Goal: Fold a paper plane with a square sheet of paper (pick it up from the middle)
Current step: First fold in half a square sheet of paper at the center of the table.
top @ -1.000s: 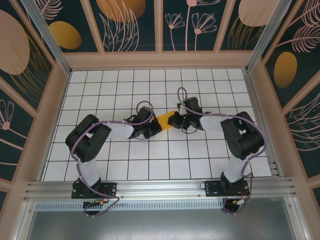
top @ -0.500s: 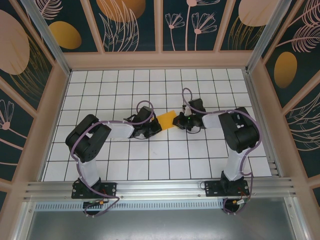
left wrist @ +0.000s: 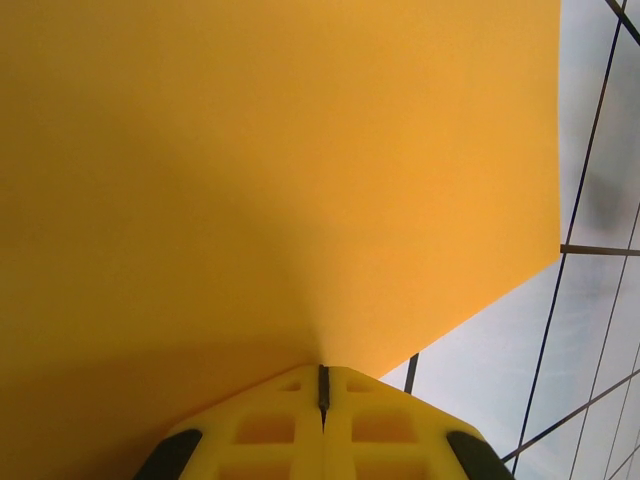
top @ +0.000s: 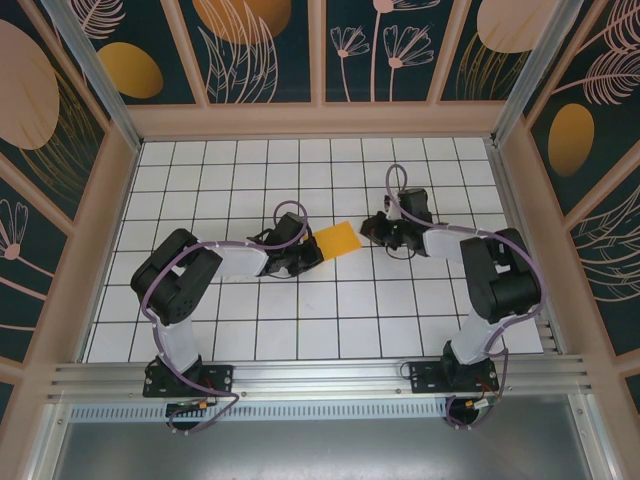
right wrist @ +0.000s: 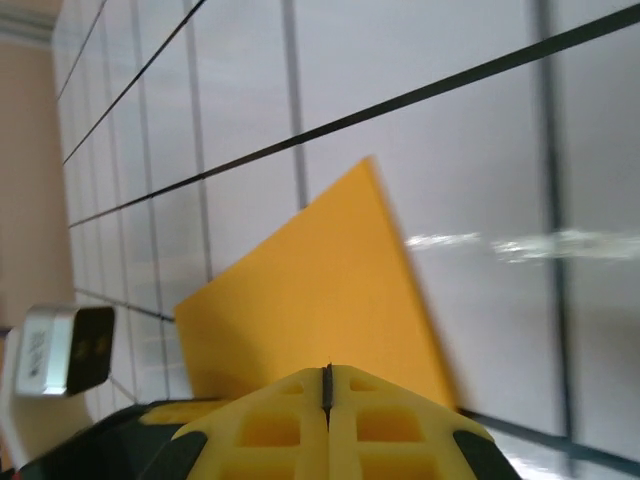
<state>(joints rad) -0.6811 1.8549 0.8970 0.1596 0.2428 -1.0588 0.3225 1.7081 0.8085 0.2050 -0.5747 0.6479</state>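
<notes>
Orange-yellow and thin: the square sheet of paper (top: 338,240), already folded down to a smaller four-cornered form, pinched at one edge by the left gripper (top: 312,252). From the left wrist, yellow fingertips (left wrist: 390,430) pressed together with only a dark seam between them, and paper (left wrist: 280,170) fanning out from exactly that seam. Held so, probably, to keep one side lifted and steady for the next crease. Judged as lifted from its slope above the tiled table (top: 250,330) in the right wrist view.

On the other side of the sheet from the left gripper: the right gripper (top: 370,229), near the paper but apart from it, not touching. Jaws there also closed tight, on nothing, with the sheet (right wrist: 310,300) just ahead of them. Placed there perhaps to be ready for pressing or for taking the free end.

Long axis hard to tell for a form nearly as wide as long; roughly along the line from the left gripper toward the right one. Free end turned away from the left gripper. No dart shape yet; much folding left, by this look.
</notes>
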